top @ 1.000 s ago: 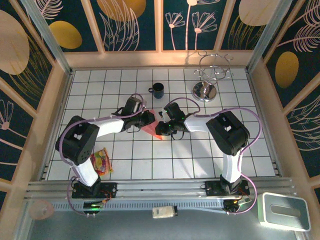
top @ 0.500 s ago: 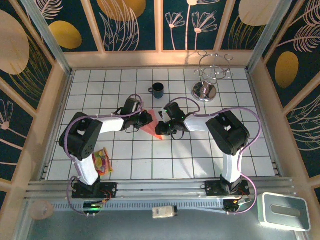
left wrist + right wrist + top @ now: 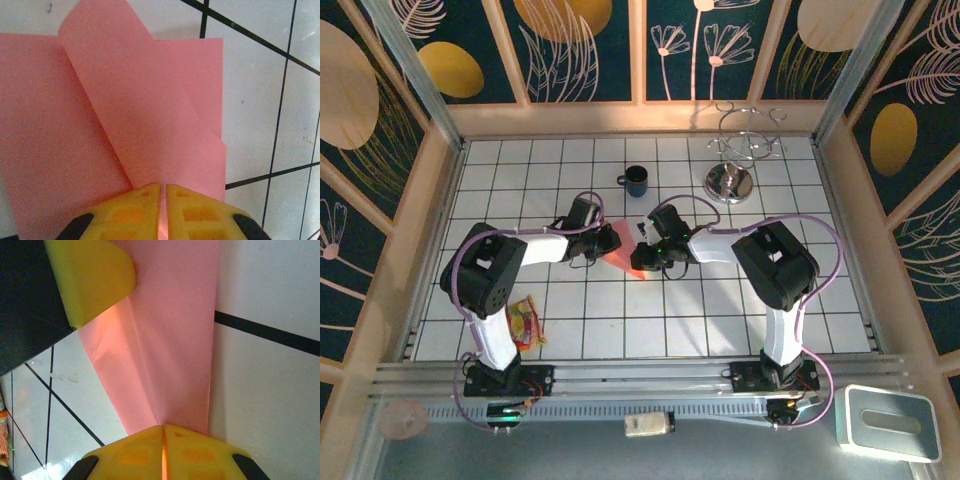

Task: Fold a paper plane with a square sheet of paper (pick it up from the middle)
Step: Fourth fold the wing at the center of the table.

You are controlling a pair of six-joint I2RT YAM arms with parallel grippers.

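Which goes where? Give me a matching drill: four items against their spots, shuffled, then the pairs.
Items:
1. dark mug
2. metal stand
3. snack packet
4. paper plane

Spots:
A. pinched by left hand and right hand
B. far right
C. near left
D. far middle

Pairs: 1-D, 2-B, 3-C, 4-A

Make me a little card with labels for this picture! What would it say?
paper: pink paper plane, partly folded, creases showing, in the middle of the white tiled table
left hand: shut, pinching one edge of the paper
right hand: shut, pinching the opposite edge
farther back: dark mug, metal rack
near the left arm's base: colourful packet
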